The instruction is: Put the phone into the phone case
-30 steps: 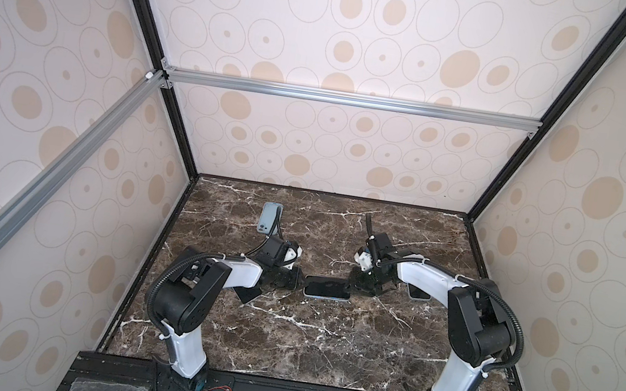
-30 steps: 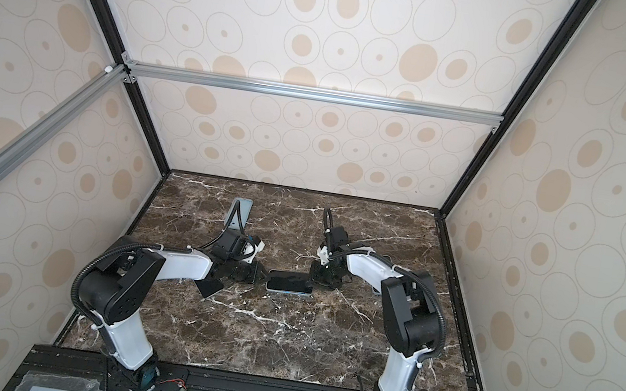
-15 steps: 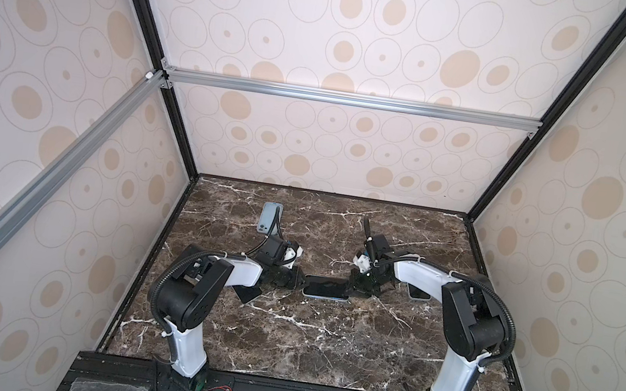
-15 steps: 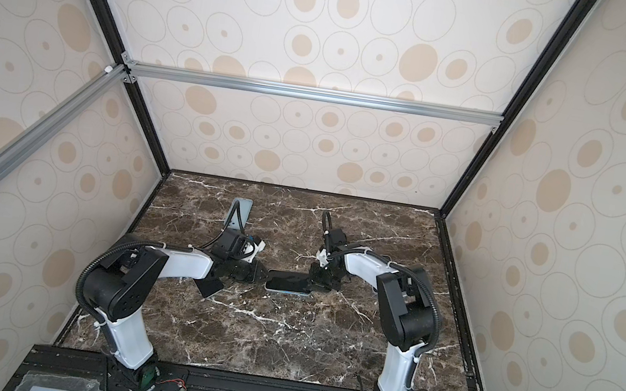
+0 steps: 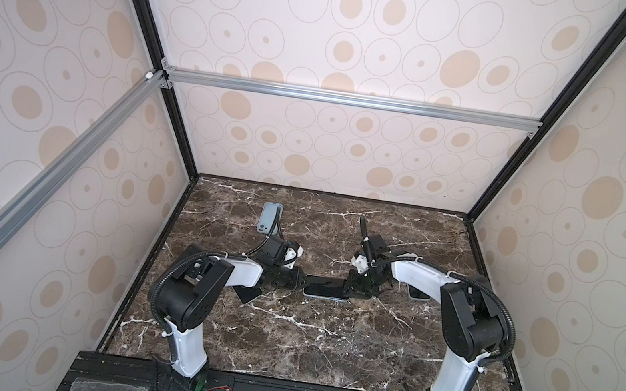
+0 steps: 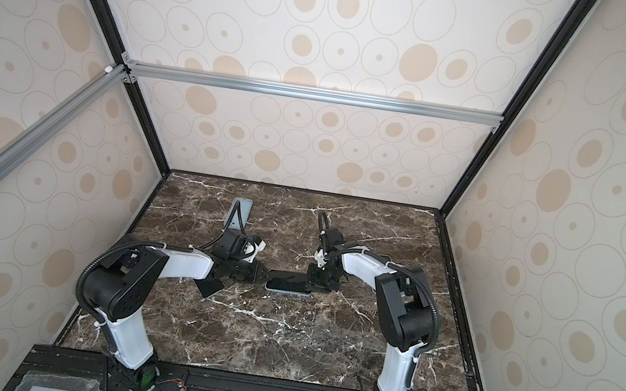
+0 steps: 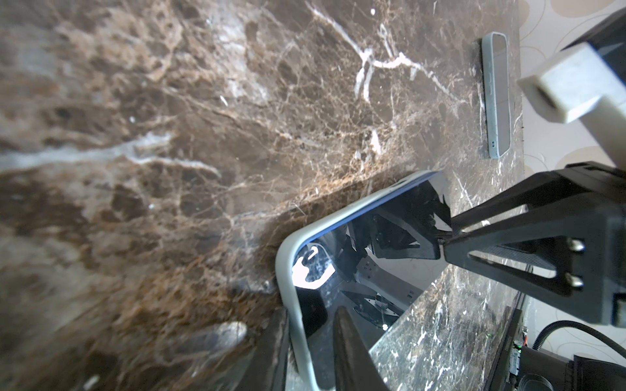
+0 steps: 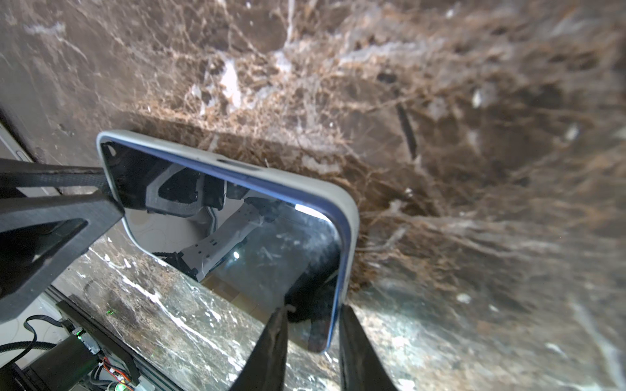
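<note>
In both top views the phone [image 5: 325, 287] [image 6: 287, 283], dark screen up, sits in a pale grey phone case at the table's middle. Its blue edge shows inside the case rim [image 8: 350, 216] [image 7: 286, 270]. My left gripper [image 5: 300, 281] [image 7: 311, 325] is part open around the rim at the left end, one finger on the screen [image 7: 372, 257] and one outside the rim. At the other end my right gripper [image 5: 348, 288] [image 8: 313, 315] stands part open astride the rim near a corner the same way, with one finger on the glass [image 8: 254, 237].
A pale blue phone-shaped thing [image 5: 269, 217] lies at the back left. Another pale-edged one [image 5: 416, 294] [image 7: 496, 94] lies under the right arm near the right wall. A flat black piece [image 5: 248, 294] rests under the left forearm. Walls enclose the marble table [image 5: 280, 347].
The right arm's elbow has shifted slightly left toward the phone. The phone and the left arm stay where they were.
</note>
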{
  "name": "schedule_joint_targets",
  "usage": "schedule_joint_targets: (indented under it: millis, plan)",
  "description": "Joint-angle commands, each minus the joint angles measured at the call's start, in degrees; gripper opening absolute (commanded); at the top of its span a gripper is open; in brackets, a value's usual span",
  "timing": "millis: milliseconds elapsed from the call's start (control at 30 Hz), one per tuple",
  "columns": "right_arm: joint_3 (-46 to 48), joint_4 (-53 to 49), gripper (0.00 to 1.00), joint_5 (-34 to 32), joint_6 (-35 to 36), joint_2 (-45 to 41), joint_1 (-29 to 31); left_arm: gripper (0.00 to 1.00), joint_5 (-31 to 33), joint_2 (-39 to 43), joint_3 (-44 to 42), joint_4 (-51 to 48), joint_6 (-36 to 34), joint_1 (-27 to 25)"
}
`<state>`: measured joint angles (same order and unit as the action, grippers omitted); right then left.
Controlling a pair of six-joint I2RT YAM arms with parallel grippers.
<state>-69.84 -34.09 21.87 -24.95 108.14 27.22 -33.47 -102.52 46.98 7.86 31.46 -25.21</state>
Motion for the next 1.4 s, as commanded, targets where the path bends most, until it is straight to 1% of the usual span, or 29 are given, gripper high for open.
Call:
schedule_joint_targets:
  millis: [0, 200, 333, 433, 667, 1000, 1367]
  plan:
    - [-1.1, -2.9, 0.27, -1.1, 0.9, -1.1, 0.1, 0.24, 2.7, -0.6, 0.1, -3.2, -1.0, -0.5]
    - [0.3, -3.0, 0.21, -0.9, 0.6, -0.6, 0.2, 0.23, 3.1, -0.5, 0.1, -3.5, -1.1, -0.4]
    - [2.7, -1.6, 0.17, -1.4, 0.0, -0.6, 0.4, 0.22, 3.2, -0.5, 0.2, -3.5, -1.2, -0.4]
    - [4.7, -0.4, 0.15, -2.0, -0.6, 1.0, 0.7, 0.22, 2.9, -0.7, 0.2, -3.6, -1.1, -0.4]
    - [8.7, 3.6, 0.14, -2.7, -2.1, 5.4, 1.9, 0.22, 3.0, -0.6, 0.1, -3.6, -1.3, -0.4]
    - [9.5, 2.3, 0.12, -6.5, -1.3, 9.7, 3.1, 0.22, 2.8, -0.6, 0.1, -3.6, -1.2, -0.4]
    - [9.3, 2.5, 0.12, -8.1, -1.2, 12.8, 3.9, 0.21, 2.9, -0.4, 0.0, -3.6, -1.2, -0.4]
